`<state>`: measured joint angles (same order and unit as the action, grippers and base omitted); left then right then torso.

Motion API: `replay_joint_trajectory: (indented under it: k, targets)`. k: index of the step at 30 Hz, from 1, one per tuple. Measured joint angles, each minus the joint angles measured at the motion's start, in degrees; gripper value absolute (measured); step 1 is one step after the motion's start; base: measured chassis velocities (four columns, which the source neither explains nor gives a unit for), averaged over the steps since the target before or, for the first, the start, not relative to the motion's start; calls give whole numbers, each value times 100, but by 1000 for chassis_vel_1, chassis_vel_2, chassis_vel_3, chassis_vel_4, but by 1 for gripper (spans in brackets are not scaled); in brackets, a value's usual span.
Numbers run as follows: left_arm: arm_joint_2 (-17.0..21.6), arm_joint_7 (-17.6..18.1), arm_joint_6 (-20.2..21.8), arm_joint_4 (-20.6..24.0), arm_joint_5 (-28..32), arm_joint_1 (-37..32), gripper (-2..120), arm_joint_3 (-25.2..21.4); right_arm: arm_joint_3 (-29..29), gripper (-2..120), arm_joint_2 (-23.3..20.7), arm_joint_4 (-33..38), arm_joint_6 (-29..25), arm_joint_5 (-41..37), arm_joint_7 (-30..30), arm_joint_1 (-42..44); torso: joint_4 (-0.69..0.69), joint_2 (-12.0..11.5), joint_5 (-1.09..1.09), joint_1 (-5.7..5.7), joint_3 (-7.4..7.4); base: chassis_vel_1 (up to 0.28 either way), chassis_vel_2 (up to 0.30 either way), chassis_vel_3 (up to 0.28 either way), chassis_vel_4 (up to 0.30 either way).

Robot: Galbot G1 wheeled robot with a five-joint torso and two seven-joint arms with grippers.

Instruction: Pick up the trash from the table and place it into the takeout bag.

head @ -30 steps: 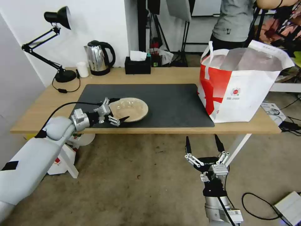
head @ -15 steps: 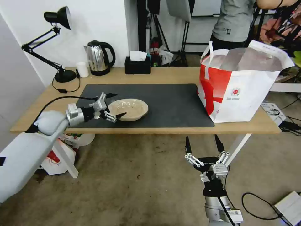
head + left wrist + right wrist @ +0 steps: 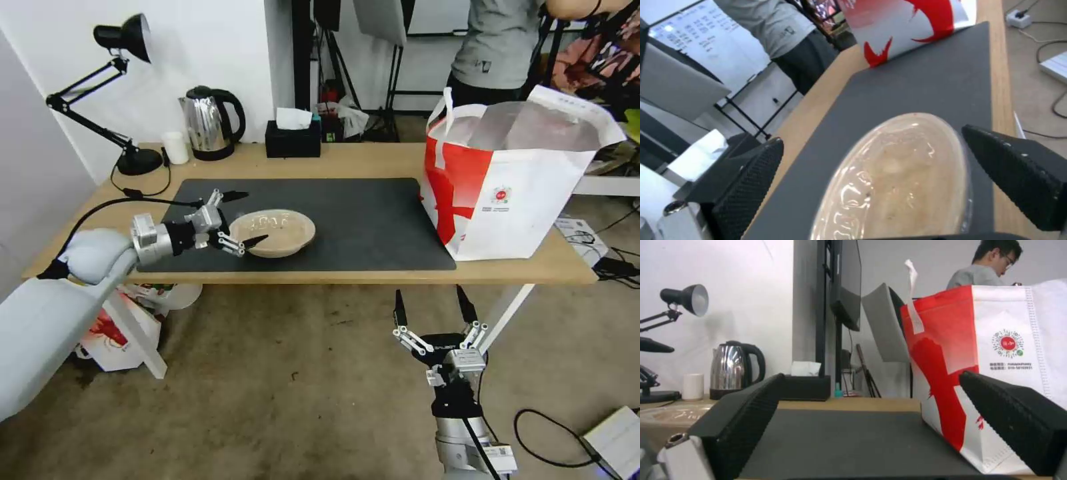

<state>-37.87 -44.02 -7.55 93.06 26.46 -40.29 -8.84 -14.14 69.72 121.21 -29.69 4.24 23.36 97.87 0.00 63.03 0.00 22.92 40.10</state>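
While spread wide, left gripper (image 3: 241, 217) flanks pulp bowl (image 3: 275, 231).

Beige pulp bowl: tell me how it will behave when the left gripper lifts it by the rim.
The beige pulp bowl looks thin and empty, so probably light and somewhat bendy. Its glossy lining may be slippery. The open left gripper straddles one edge, so the wide bowl could tilt.

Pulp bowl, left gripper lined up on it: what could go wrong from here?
1. The left gripper is open, its fingers straddling the near edge of the beige pulp bowl. The bowl is shallow with a sloped rim, so closing may push it across the dark mat rather than pinch it.
2. The takeout bag stands at the far end of the table. A thin-rim grip could tilt or drop the bowl on that carry.
3. The bag mouth is high; its rim or handle may catch the bowl.
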Motion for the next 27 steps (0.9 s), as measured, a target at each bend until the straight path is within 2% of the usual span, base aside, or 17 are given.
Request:
replay_joint_trajectory:
  k: [3,14,27]
  targets:
    - [100,-104,13,56,5,-57,100,12,0,100,0,0,0,0,0,0,1,0,1,0,0,0,0,0,0]
    - [97,-229,18,56,-3,-133,100,28,0,100,0,0,0,0,0,0,0,0,1,0,0,0,0,0,0]
    - [-60,-302,9,-238,-191,12,100,201,0,100,0,0,0,0,0,0,0,0,0,0,0,0,0,0,0]
